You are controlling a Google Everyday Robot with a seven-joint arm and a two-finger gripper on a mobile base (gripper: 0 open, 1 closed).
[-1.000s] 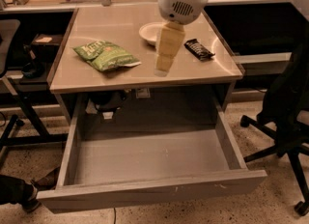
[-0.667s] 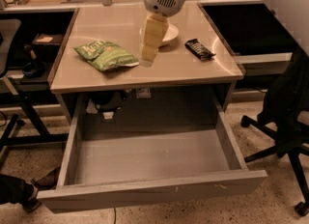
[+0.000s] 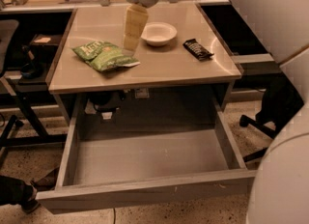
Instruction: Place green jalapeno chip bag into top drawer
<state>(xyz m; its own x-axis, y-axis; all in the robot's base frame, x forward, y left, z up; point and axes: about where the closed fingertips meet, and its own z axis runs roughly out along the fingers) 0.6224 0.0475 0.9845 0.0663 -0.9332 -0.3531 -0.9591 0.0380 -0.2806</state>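
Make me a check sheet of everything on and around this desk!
Surface: desk, tan top, flat.
Job's things: bag lies on the desk's left side; drawer is pulled open, nothing seen inside.
Clutter: white bowl at the back; black wrapper to its right.
Gripper: gripper hangs over the desk between bag and bowl, close to the bag's far edge.
Cables: a dark clump under the desk, maybe cables; cannot tell.
Surroundings: speckled floor, chair base on the right, robot's white body.
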